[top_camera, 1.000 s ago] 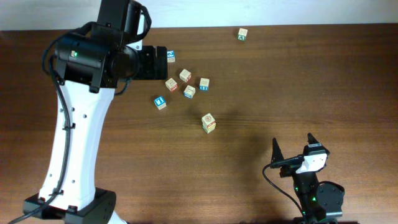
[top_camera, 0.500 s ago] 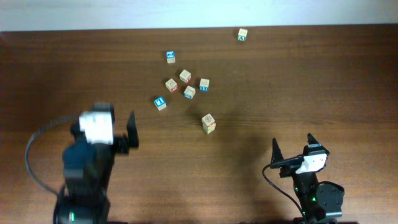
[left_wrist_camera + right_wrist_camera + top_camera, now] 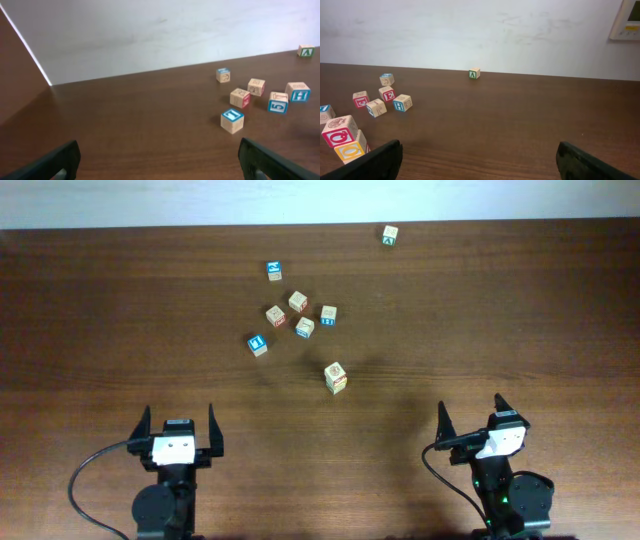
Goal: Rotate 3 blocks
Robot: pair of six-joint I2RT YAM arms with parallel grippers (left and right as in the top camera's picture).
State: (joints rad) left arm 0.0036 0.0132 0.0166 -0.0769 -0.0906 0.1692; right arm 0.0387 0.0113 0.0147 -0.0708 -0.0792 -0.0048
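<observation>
**Wood cubes far ahead, both sets of jaws wide and empty**

My left jaws and my right jaws are both spread as wide as they go, holding nothing, well up at the near edge of the counter (image 3: 520, 310). The blocks lie well ahead. The blue-topped cube (image 3: 274, 271) sits far ahead of my left jaws and to their right, just beyond the cluster. A blue-marked cube (image 3: 305, 328) is nearer, inside that cluster, close beside a red-marked cube (image 3: 276, 316) and a blue-lettered cube (image 3: 328, 314). The pale cube with the green mark (image 3: 390, 235) stands alone, almost dead ahead of my right jaws and farthest off.

With both jaws empty and well away, I judge the step in hand to be a reach for a block. Whether any is turned already I cannot tell. A lone cube is the easy start: come down from above, square the jaws to two opposite faces, close just enough to grip, twist about the upright axis, and release before lifting away. For the blue-marked cube I should pick the freer gap so no tip nudges a neighbour, and leave the blue "I" cube (image 3: 257, 344) alone.
</observation>
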